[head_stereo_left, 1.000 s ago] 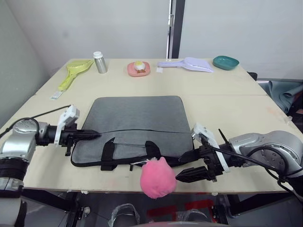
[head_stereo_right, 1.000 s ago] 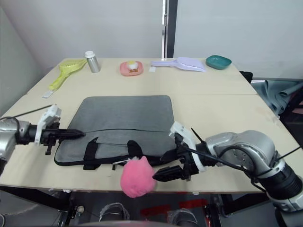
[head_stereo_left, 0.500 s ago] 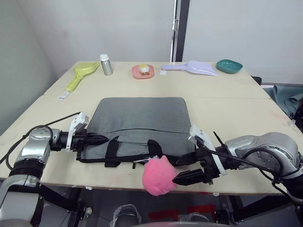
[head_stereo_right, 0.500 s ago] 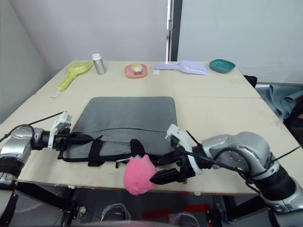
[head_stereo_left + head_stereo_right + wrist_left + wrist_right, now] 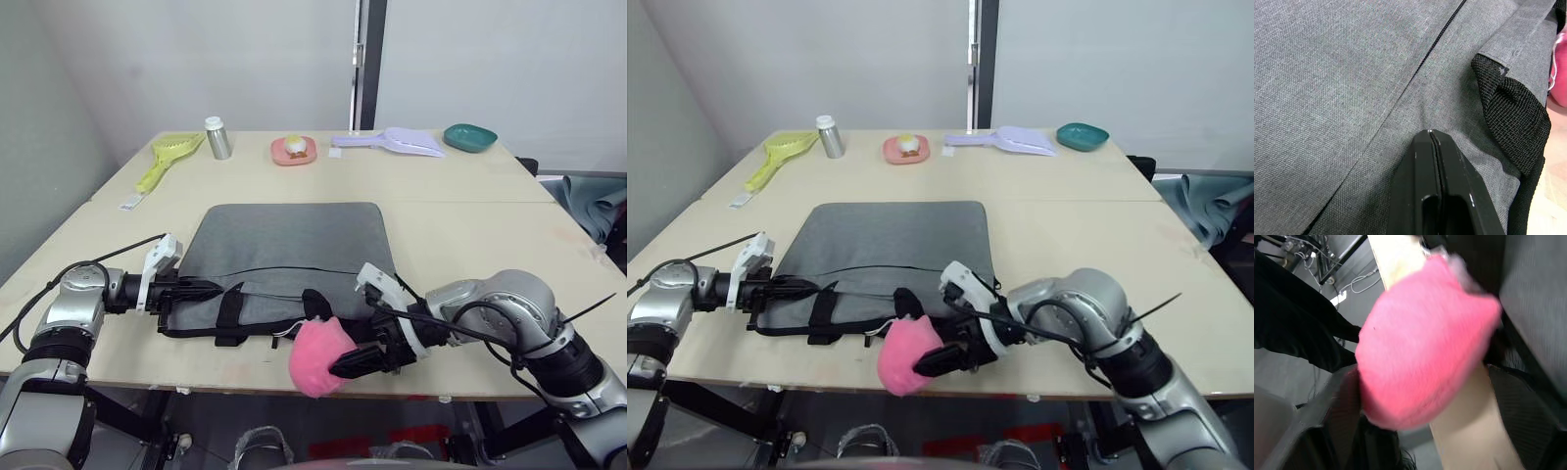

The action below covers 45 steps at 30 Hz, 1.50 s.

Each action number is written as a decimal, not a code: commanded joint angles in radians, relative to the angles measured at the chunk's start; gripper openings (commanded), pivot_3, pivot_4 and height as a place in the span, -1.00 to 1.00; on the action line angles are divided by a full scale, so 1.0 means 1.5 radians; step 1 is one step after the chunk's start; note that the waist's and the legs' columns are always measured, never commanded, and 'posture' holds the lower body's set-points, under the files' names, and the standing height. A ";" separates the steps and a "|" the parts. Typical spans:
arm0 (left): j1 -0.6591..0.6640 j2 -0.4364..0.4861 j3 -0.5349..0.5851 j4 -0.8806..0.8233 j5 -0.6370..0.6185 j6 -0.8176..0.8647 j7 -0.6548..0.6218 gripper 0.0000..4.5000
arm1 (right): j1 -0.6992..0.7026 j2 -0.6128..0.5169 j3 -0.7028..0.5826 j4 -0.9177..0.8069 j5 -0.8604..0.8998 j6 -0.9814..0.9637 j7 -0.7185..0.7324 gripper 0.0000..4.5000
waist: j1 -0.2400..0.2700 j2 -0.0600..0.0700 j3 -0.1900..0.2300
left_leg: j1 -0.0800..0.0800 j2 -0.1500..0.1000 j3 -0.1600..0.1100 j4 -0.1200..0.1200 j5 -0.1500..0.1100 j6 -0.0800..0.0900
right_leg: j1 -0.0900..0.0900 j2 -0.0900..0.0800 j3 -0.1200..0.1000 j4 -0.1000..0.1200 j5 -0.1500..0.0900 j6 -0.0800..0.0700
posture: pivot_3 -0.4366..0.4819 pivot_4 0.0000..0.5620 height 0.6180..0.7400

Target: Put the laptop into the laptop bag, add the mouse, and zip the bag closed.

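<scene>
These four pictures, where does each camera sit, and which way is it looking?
Left eye view: on the head, looking forward and down over the table; both arms show, the left gripper at the laptop bag.
Right eye view: its twin beside it, same scene, with the right gripper at the pink blob.
Left wrist view: on the left wrist, looking along its shut black fingers onto the bag's grey fabric and zipper.
Right wrist view: on the right wrist, close against the pink blob at the table's edge.
Shared: the bag and blob appear in all.

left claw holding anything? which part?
The left claw is shut but holding nothing, its tips pressing on the laptop bag's grey fabric near the bag's left near corner, beside a black strap handle.
</scene>
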 commanded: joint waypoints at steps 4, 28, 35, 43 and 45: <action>0.038 -0.018 -0.035 0.005 0.045 0.009 0.010 -1.00 | 0.006 -0.004 -0.029 -0.014 0.013 0.011 0.029 -0.40 | 0.001 0.000 0.000 | 0.000 -0.001 0.000 -0.001 0.000 0.000 | 0.000 0.000 0.000 -0.002 0.000 0.000 | -0.05 -0.47 1.00; 0.026 -0.021 -0.070 0.090 0.100 -0.103 0.008 -1.00 | 0.344 -0.474 -0.216 -0.064 -0.173 -0.270 0.269 -0.98 | 0.014 0.008 -0.005 | 0.000 -0.008 0.004 -0.009 0.000 0.001 | 0.001 -0.007 0.003 -0.008 -0.010 0.017 | -0.05 -0.47 1.00; 0.021 -0.023 -0.074 0.104 0.103 -0.121 0.007 -1.00 | 0.369 -0.521 -0.212 0.102 -0.299 -0.422 0.342 -0.98 | 0.008 0.007 -0.006 | 0.000 -0.009 0.005 -0.009 -0.001 0.003 | 0.001 -0.008 0.003 -0.008 -0.010 0.017 | -0.05 -0.47 1.00; 0.036 -0.022 -0.076 0.100 0.104 -0.141 0.002 -1.00 | 0.238 -0.515 -0.128 0.266 -0.496 -0.603 0.363 -0.98 | 0.000 0.006 -0.006 | 0.000 -0.009 0.006 -0.009 -0.001 0.005 | 0.001 -0.008 0.003 -0.009 -0.010 0.017 | -0.05 -0.47 1.00; 0.039 -0.022 -0.078 0.099 0.104 -0.141 -0.002 -1.00 | 0.175 -0.485 -0.105 0.293 -0.525 -0.627 0.358 -0.98 | -0.004 0.006 -0.006 | 0.000 -0.010 0.008 -0.009 -0.001 0.006 | 0.001 -0.009 0.003 -0.010 -0.010 0.017 | -0.05 -0.47 1.00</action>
